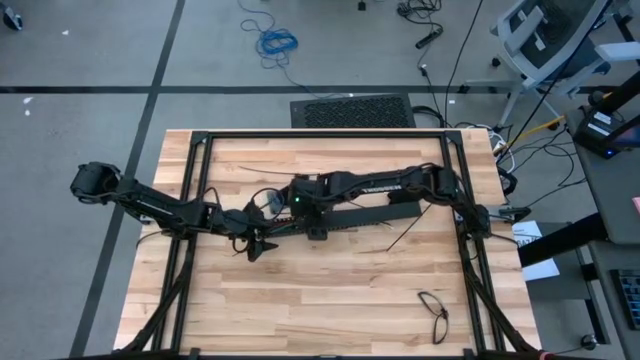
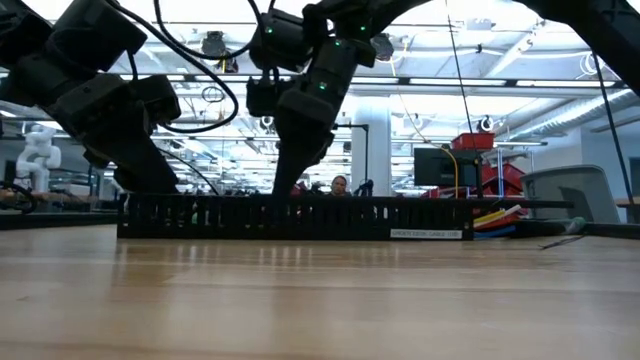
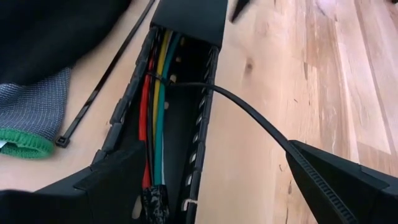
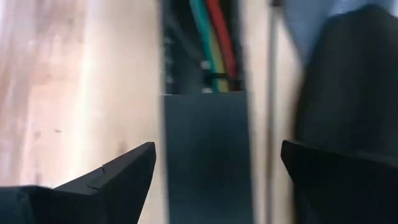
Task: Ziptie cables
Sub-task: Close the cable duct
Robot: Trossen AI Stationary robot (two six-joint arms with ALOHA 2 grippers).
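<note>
both grippers over the slotted bar (image 1: 350, 215) mid-surface, left gripper (image 3: 205, 186) jaws wide open holding nothing, straddling the channel, right gripper (image 4: 217, 168) jaws wide open and empty over the bar's lid; cables (image 3: 157, 106) lie inside the channel, black ziptie (image 3: 242, 109) looped round them
</note>
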